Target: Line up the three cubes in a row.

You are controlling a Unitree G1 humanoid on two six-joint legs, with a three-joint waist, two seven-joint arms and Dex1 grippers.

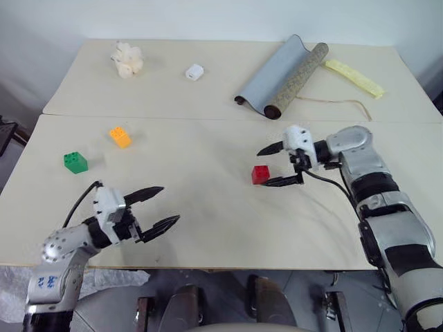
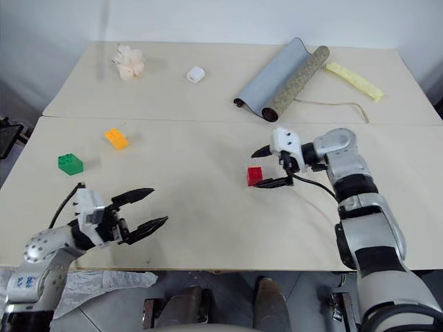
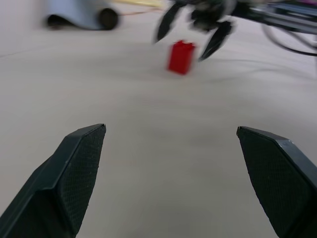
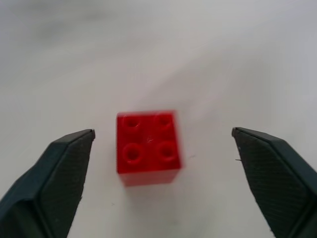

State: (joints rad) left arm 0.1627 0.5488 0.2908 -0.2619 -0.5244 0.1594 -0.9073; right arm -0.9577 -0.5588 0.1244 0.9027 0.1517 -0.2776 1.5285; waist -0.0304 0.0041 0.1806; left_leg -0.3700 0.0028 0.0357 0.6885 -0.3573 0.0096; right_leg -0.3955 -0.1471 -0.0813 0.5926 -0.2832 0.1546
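STEP: your right claw (image 1: 274, 166) hangs spread around the red cube (image 1: 260, 174), not gripping | WHERE: green cube (image 1: 75, 162) and orange cube (image 1: 120, 136) sit far left on the surface (image 1: 208, 221) | LEFT: left claw (image 1: 158, 207) spread, empty | NEXT: you'll likely bring these cubes into one row.

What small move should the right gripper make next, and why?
Probably back away from the red cube, which it has just let go. The right gripper is open with one finger on each side of the cube, not touching it. The green cube and orange cube sit far off on the table's left, and red can stay where it is.
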